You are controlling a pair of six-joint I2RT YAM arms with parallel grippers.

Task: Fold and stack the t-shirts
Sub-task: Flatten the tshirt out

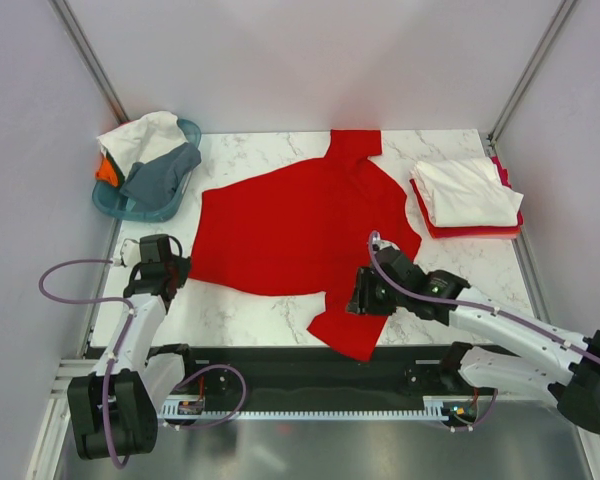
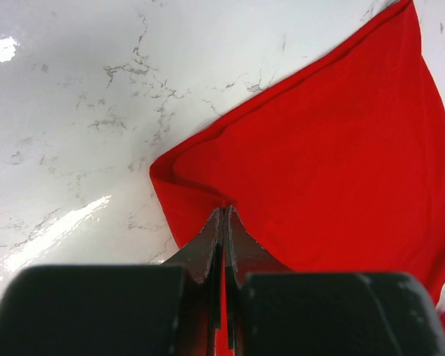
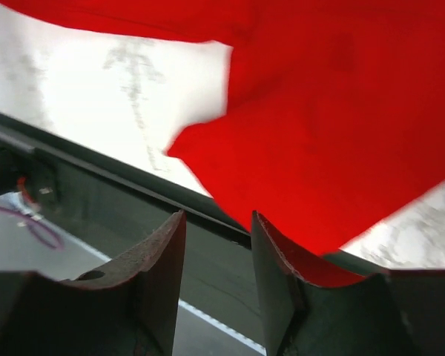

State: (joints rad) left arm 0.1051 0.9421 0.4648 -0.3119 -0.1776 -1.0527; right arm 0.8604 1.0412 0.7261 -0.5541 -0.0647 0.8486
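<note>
One spread-out t-shirt [image 1: 300, 225], other clothes around it — marble table [image 1: 240, 312], pale walls [image 1: 310, 60].

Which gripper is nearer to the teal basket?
Left. The left gripper is close in front of the teal basket, at the left edge of the red t-shirt; the right gripper is far across, at its near sleeve.

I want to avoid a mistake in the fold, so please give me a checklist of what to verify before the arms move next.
1. The red t-shirt is spread flat on the table: ok.
2. Its near sleeve is fully on the table: not ok, it reaches over the near edge.
3. The right gripper is open: ok.
4. The right gripper is free of cloth: cannot tell, red cloth lies close against one finger.
5. The left gripper is shut at the shirt's left corner: ok. Whether it really holds cloth: cannot tell.
6. The folded stack is tidy: ok.
</note>
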